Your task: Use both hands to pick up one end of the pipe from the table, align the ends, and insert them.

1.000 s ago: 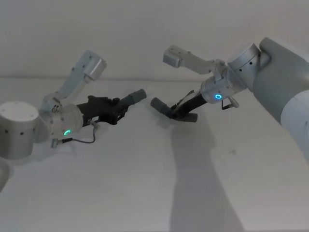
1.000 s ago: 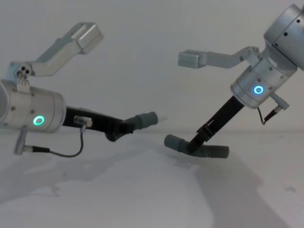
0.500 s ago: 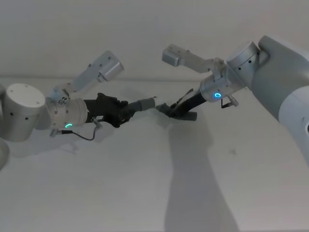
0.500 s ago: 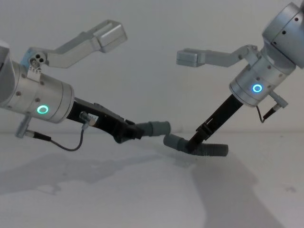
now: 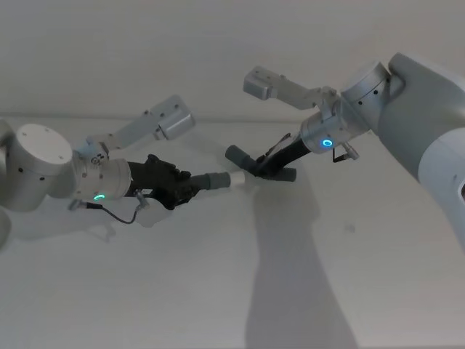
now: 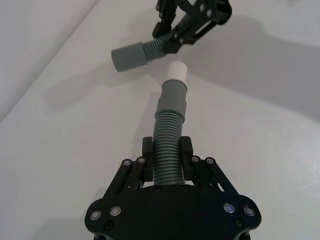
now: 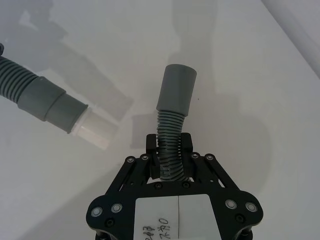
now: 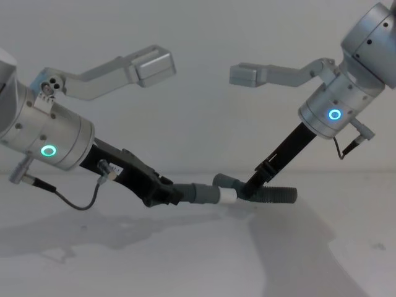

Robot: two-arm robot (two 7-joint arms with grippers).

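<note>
Against the frame half a second earlier, the left gripper [image 5: 187, 190] has dropped lower and nearer. Its dark grey corrugated hose piece with a smooth cuff [image 5: 216, 179] now points right, so that the whitish tip [image 5: 237, 178] sits just near of and below the other piece's socket instead of level with it. The right gripper [image 5: 266, 169] holds almost the same place.

The left gripper's fingers [image 6: 145, 152] are clamped on the ribbed part of the tipped hose piece. The right gripper's fingers [image 7: 151, 145] are clamped on the ribs of the second dark grey corrugated hose piece [image 8: 272, 195], just behind its wider smooth grey socket [image 7: 176, 87].

Tip and socket are close but apart, not in line, and not inserted. Both pieces hang low over the matt white table [image 5: 145, 291] at its far middle
</note>
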